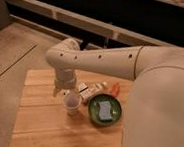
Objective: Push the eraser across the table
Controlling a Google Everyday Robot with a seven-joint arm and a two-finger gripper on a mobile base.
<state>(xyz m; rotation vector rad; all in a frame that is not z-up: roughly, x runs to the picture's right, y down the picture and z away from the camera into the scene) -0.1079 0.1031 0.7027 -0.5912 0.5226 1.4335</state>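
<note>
The eraser (pixel 91 90) is a small whitish oblong block with a dark end, lying on the light wooden table (pixel 43 127) near its far edge, right of centre. My gripper (pixel 63 89) hangs down from the white arm just left of the eraser, high over the tabletop. A clear plastic cup (pixel 71 104) stands right in front of the gripper and the eraser.
A green plate (pixel 114 119) holding a blue-grey square sponge (pixel 104 110) sits right of the cup. A small orange thing (pixel 116 88) lies behind the plate. The arm's large white body (pixel 157 101) covers the table's right side. Floor lies to the left.
</note>
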